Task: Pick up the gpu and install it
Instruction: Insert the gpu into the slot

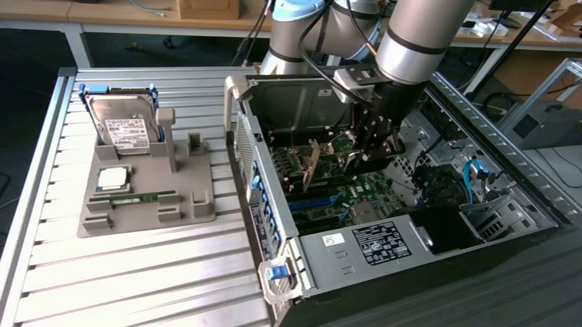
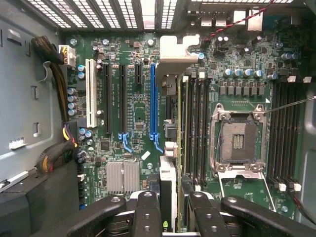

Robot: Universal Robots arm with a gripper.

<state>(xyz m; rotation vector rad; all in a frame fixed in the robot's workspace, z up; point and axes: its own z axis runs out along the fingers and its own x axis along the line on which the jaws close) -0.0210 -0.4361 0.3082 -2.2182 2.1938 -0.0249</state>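
Holding the gpu (image 1: 310, 165) on its thin edge, the gripper (image 1: 371, 151) has its fingers closed on it so the card points down at the motherboard (image 2: 148, 148) slots inside the computer case (image 1: 400, 259).

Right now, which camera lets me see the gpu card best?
The wrist view: the gpu stands on edge inside the computer case, its long edge and metal bracket showing large from above. The exterior view catches mostly its brownish metal bracket, beside the gripper.
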